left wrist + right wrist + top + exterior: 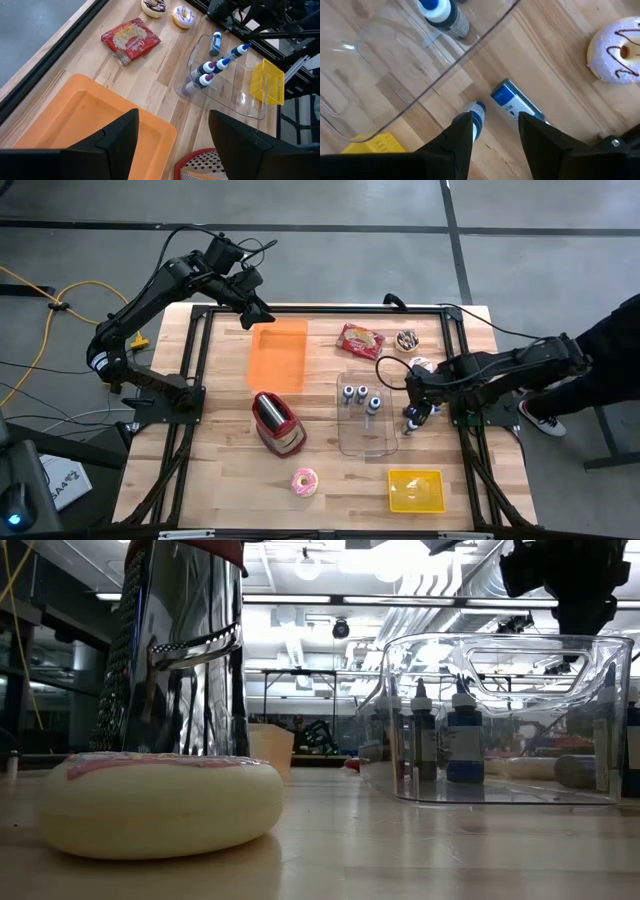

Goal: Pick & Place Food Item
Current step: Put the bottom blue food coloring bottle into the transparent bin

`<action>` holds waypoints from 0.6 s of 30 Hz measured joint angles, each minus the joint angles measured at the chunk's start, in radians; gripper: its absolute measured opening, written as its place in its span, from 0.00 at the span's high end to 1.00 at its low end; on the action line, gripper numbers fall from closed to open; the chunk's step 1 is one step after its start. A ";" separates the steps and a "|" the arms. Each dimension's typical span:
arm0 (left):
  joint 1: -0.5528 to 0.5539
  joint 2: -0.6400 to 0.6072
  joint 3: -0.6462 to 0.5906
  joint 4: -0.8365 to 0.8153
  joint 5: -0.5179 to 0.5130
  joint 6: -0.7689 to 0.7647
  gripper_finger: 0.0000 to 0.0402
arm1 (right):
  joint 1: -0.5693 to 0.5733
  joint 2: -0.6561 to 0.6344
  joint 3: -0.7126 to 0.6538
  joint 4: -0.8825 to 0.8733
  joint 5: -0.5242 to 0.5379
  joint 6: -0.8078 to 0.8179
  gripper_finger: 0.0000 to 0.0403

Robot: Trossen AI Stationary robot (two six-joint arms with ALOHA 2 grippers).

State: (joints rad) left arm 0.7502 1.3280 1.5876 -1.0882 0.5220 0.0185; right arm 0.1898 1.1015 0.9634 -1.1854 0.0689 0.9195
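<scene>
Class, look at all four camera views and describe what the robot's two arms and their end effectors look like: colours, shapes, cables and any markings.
Both arms are black, built of slim jointed links. The left arm has a pale band near its base and black cables looping at its wrist. The right arm trails a thin black cable across the table. The left end effector and right end effector each end in two broad, flat, matte black fingers. No lettering is readable.

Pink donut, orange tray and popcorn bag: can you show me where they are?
Pink donut (304, 481), high view, on its frosted top.
Orange tray (278, 355), high view, on its bare floor.
Popcorn bag (131, 40), left wrist view, on the middle of its red front.
</scene>
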 joint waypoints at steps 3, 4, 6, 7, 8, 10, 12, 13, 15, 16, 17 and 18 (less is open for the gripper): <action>0.000 0.000 0.000 0.000 0.000 0.000 0.42 | 0.000 0.004 0.000 -0.002 -0.001 0.009 0.64; 0.000 0.000 0.000 0.000 0.000 0.000 0.42 | 0.000 0.008 0.000 -0.002 -0.001 0.016 0.64; 0.000 0.000 0.000 0.000 0.000 0.000 0.42 | 0.000 0.018 0.000 -0.004 -0.001 0.027 0.64; 0.000 0.000 0.001 0.000 0.000 0.000 0.42 | 0.000 0.023 0.000 -0.008 -0.001 0.031 0.64; 0.000 0.000 0.001 0.000 0.000 0.000 0.42 | 0.000 0.029 0.000 -0.013 -0.005 0.035 0.64; 0.000 0.000 0.001 0.000 0.000 0.000 0.42 | 0.000 0.045 0.000 -0.014 -0.019 0.048 0.64; 0.000 0.000 0.001 0.000 0.000 0.000 0.42 | 0.000 0.057 0.000 -0.015 -0.032 0.055 0.64; 0.000 0.000 0.001 0.000 0.000 0.000 0.42 | 0.000 0.062 0.000 -0.018 -0.040 0.056 0.64; 0.000 0.000 0.001 0.000 0.000 0.000 0.42 | 0.000 0.069 0.000 -0.022 -0.049 0.061 0.64; 0.000 0.000 0.001 0.000 0.000 0.000 0.42 | 0.000 0.070 0.000 -0.020 -0.049 0.065 0.64; 0.000 0.000 0.001 0.000 0.000 0.000 0.42 | 0.005 0.071 0.000 -0.016 -0.049 0.072 0.64; 0.000 0.000 0.001 0.000 0.000 0.000 0.42 | 0.013 0.073 0.000 -0.011 -0.047 0.079 0.64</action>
State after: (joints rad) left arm 0.7502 1.3281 1.5883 -1.0879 0.5220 0.0185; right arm 0.2023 1.1744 0.9634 -1.1961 0.0215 0.9989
